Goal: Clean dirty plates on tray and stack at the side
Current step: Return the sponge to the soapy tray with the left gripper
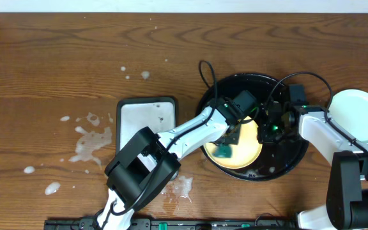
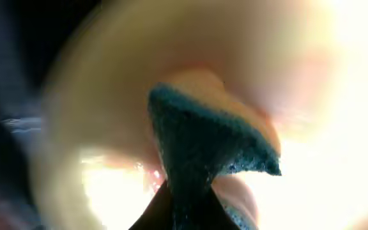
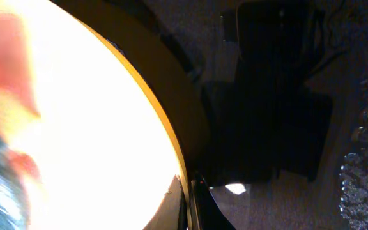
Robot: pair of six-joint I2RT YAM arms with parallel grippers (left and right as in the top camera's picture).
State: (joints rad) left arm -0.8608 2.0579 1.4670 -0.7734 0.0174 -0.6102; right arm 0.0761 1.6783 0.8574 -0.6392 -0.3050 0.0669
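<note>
The left gripper (image 1: pixel 227 140) pinches a teal sponge (image 2: pixel 203 140), pressing it onto the yellow plate (image 1: pixel 248 158) lying in the black tray (image 1: pixel 287 160). The right gripper (image 1: pixel 268 130) is clamped on that plate's rim

No readable text, label or number in any view; no brand marks (wrist views blurred)

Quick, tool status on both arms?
Left tool: closed on the teal sponge.
Right tool: closed, apparently pinching the rim of the yellow plate.
</note>
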